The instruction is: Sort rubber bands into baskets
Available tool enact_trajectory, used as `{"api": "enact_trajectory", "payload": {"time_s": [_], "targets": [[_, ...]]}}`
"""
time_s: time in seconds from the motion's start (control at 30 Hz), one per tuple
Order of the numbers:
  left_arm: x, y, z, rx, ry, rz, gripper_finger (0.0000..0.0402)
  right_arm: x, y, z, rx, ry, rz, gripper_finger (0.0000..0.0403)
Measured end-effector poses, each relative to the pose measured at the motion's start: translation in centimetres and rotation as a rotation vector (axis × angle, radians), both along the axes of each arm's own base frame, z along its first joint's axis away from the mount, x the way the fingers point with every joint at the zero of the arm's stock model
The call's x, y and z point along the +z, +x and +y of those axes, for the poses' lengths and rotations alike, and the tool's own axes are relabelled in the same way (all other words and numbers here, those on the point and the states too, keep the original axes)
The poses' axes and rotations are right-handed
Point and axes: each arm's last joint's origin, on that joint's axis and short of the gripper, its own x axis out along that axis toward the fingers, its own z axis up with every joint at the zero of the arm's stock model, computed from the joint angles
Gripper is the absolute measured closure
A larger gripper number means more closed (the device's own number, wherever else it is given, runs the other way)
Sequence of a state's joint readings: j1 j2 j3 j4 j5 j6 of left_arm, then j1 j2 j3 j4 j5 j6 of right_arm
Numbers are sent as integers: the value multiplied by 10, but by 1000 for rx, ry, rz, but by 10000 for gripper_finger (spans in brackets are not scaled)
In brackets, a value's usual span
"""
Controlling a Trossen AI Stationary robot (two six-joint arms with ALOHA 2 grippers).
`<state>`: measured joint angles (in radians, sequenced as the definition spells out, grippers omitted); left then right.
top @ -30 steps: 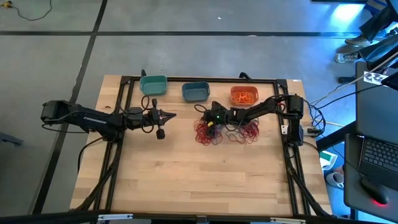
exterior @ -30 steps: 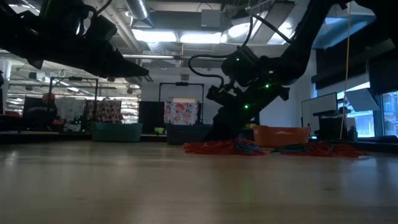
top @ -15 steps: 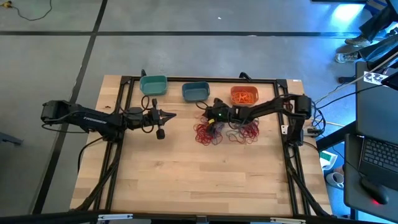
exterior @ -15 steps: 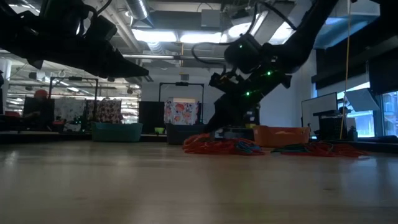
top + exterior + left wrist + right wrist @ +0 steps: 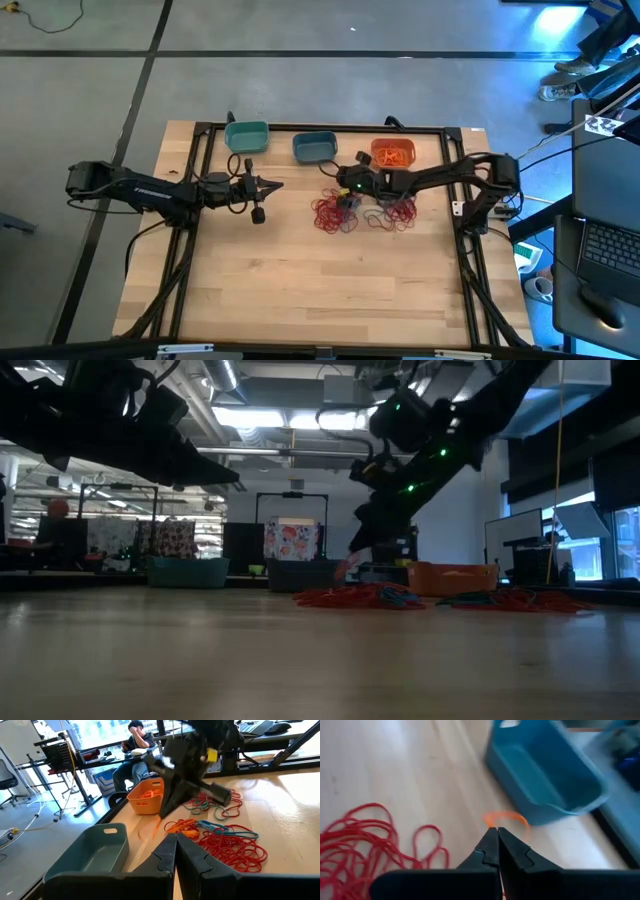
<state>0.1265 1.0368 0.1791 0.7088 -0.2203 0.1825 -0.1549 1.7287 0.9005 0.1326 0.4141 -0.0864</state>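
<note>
Red bands lie heaped mid-table, the right gripper just beyond them clenched on an orange band near the blue basket, the left gripper clenched empty to the left, with teal and orange baskets along the far edge.

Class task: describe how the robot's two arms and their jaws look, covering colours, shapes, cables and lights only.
Both arms are dark, slim and jointed. The left gripper ends in two tapered black jaws. Looping black cables hang at its wrist. The right gripper has the same wedge-shaped black jaws, and its wrist carries small glowing green lights and a yellow tag.
</note>
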Motion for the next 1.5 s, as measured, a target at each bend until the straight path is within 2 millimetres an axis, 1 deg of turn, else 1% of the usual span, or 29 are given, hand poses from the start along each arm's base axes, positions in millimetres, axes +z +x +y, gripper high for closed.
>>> {"api": "enact_trajectory", "payload": {"time_s": [0.2, 0.37, 0.57, 0.7, 0.87, 1.0, 1.1, 1.2, 1.37, 1.5], "targets": [[0, 0, 0, 0, -1, 2, 396, 26, -19, 7, -127, -95, 45, 401], [0, 0, 0, 0, 0, 2, 396, 39, -38, 5, -259, -134, 95, 400], [0, 0, 0, 0, -1, 2, 396, 43, -58, 4, -422, -233, 192, 400], [0, 0, 0, 0, 0, 2, 396, 40, -71, -3, -538, -290, 262, 400], [0, 0, 0, 0, 0, 2, 396, 37, -79, -22, -640, -244, 259, 400], [0, 0, 0, 0, 0, 2, 396, 36, -81, -37, -654, -160, 245, 398], [0, 0, 0, 0, 0, 2, 396, 35, -84, -45, -650, -99, 250, 374], [0, 0, 0, 0, -1, 2, 396, 34, -85, -47, -629, -39, 249, 328], [0, 0, 0, 0, 0, 2, 396, 33, -82, -43, -600, -19, 246, 255], [0, 0, 0, 0, 0, 2, 396, 34, -77, -35, -559, -28, 232, 223]]}}
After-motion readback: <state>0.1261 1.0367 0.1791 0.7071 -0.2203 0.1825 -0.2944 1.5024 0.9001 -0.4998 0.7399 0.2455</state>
